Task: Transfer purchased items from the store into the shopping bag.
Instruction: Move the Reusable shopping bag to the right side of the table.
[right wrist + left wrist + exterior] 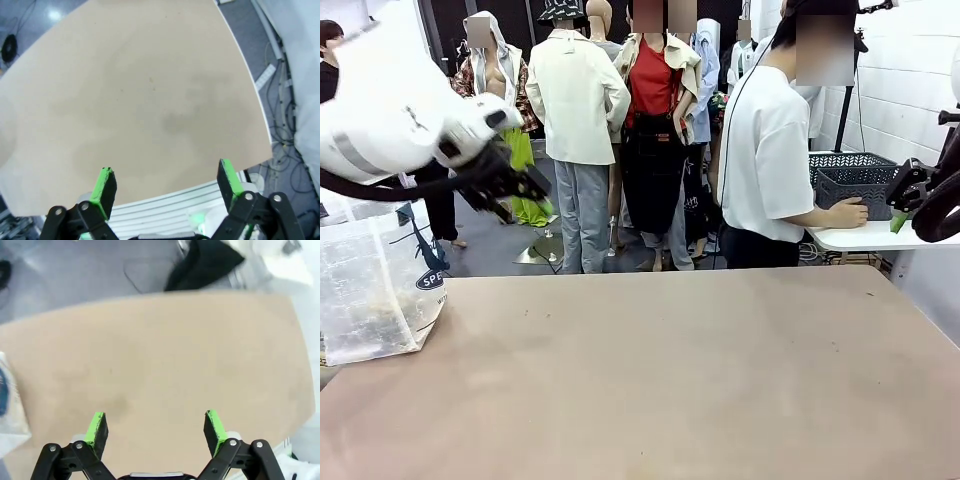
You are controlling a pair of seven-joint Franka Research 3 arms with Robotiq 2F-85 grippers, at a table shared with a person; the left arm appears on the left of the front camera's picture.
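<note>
The shopping bag [375, 290], boxy and translucent with a dark round logo, stands at the table's left edge; a slice of it also shows in the left wrist view [7, 405]. My left gripper [535, 195] hangs in the air above and to the right of the bag, open and empty [155, 422], looking down on bare tabletop. My right gripper [902, 205] is at the far right, beside the white side table, open with nothing between its fingers [166, 176]. The purchased items are out of view.
A person in a white shirt stands at the far right with a hand [847, 212] by the dark mesh baskets [855, 175] on a white side table [865, 237]. The brown table [660, 380] stretches across the middle. Cables [280, 120] lie on the floor past its edge.
</note>
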